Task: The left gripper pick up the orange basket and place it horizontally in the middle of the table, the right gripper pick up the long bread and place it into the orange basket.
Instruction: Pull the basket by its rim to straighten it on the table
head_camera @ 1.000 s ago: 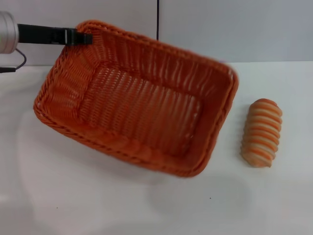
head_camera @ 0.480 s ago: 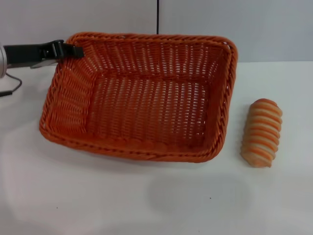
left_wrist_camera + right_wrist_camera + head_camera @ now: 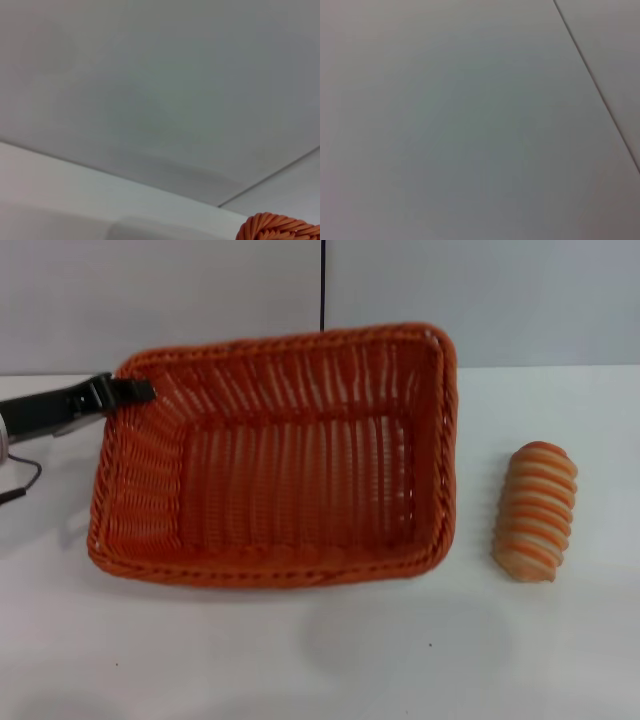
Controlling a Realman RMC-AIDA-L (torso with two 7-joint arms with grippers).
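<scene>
The left end effector (image 3: 140, 391) pinches the far-left corner rim of the orange basket (image 3: 280, 465), which is held just above the white bench (image 3: 320, 660) with its long side across. The long bread (image 3: 537, 511) lies on the bench just right of the basket, apart from it.

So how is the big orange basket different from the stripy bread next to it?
The orange basket is far bigger than the long bread. The basket is open and hollow with nothing in it, while the bread is a solid rounded loaf. The left gripper is at the basket's far left corner; nothing touches the bread, which lies alone on the table. Both have orange in them.
</scene>
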